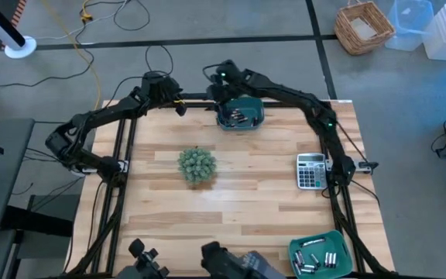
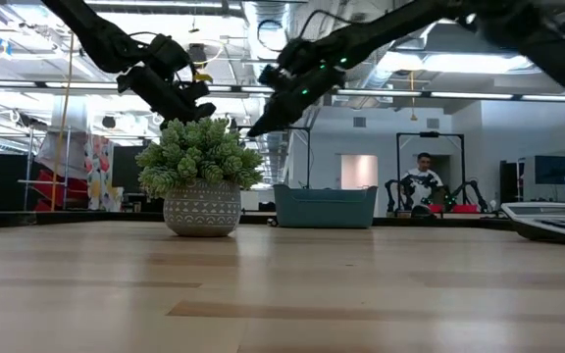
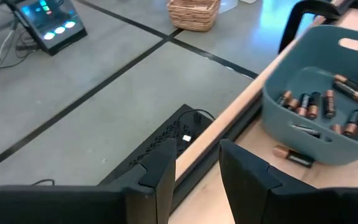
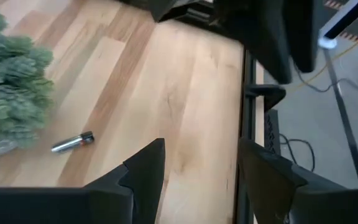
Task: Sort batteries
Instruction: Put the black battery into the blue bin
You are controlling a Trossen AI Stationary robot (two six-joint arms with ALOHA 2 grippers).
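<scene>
A teal bin [image 1: 240,116] at the table's far edge holds several dark, copper-tipped batteries [image 3: 321,103]. One more battery [image 3: 294,156] lies on the wood by the bin's foot. A silvery battery [image 4: 73,142] lies on the table beside the potted plant [image 4: 8,93]. A second teal bin [image 1: 321,254] at the near right corner holds several silvery batteries. My left gripper [image 3: 194,168] is open in the air over the far table edge, left of the far bin. My right gripper [image 4: 201,171] is open above the table by that bin's left side [image 1: 224,91].
The potted plant [image 1: 197,165] stands mid-table and a grey calculator [image 1: 310,170] lies toward the right edge. A wicker basket [image 1: 363,27] and cables are on the floor beyond the table. A person [image 2: 422,181] sits far back in the room.
</scene>
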